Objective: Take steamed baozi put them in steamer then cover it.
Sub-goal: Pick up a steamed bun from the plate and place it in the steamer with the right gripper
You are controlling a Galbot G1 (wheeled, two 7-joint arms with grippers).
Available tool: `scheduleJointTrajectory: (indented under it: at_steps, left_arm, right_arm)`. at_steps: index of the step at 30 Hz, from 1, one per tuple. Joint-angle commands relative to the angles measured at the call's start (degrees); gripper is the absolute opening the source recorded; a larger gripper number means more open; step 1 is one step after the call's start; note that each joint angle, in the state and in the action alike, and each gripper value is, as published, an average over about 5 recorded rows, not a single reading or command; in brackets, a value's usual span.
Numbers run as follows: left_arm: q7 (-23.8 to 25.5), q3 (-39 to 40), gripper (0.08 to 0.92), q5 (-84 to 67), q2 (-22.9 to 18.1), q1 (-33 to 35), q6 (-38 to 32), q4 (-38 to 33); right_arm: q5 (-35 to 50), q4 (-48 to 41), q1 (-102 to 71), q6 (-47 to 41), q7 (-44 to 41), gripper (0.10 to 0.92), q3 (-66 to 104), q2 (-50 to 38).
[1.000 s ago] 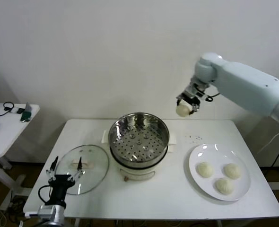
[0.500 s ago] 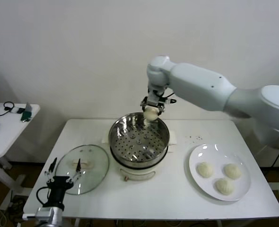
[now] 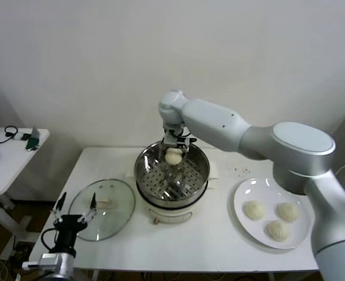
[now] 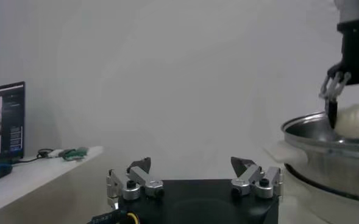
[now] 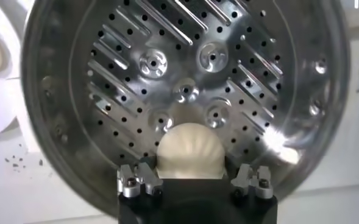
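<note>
Right gripper (image 3: 173,153) has swung over the steamer (image 3: 152,175), gripping a baozi (image 3: 173,156); three wait on the plate (image 3: 242,192). Left gripper (image 3: 75,206) gapes wide.

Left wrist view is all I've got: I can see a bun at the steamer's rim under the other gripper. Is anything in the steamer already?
Observer: No. The right wrist view shows the steamer floor bare. The held baozi hangs just above it in the right gripper.
Operator: How many are left to move?
Observer: Three baozi sit on the white plate, to the right of the steamer.
Operator: And the cover?
Observer: The cover lies flat on the table, left of the steamer and just beyond the open left gripper.
</note>
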Motion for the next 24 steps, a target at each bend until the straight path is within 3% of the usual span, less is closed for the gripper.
scheduleJointTrajectory:
  at_steps: [1, 8, 15, 20, 24]
  left_arm:
    - [0.0, -0.1, 0.823, -0.7, 0.0, -0.3, 0.3, 0.1]
    - [0.0, -0.2, 0.823, -0.7, 0.1, -0.3, 0.1, 0.4]
    - [-0.1, -0.1, 0.823, -0.6, 0.1, -0.3, 0.1, 0.3]
    - [-0.1, -0.1, 0.823, -0.5, 0.1, -0.1, 0.0, 0.2]
    - [-0.1, -0.1, 0.823, -0.5, 0.2, 0.1, -0.1, 0.0]
  right_arm:
    - [-1.6, -2.9, -2.1, 0.9, 0.2, 0.73, 0.2, 2.4]
    - [-2.4, -3.3, -1.7, 0.8, -0.9, 0.812, 1.5, 2.7]
    - [3.3, 1.0, 2.4, 0.4, -4.6, 0.823, 1.2, -1.4]
    - [14.8, 6.1, 9.4, -3.8, -5.7, 0.823, -2.3, -7.3]
    - [29.7, 11.7, 16.5, -14.2, -0.6, 0.823, -10.0, -14.3]
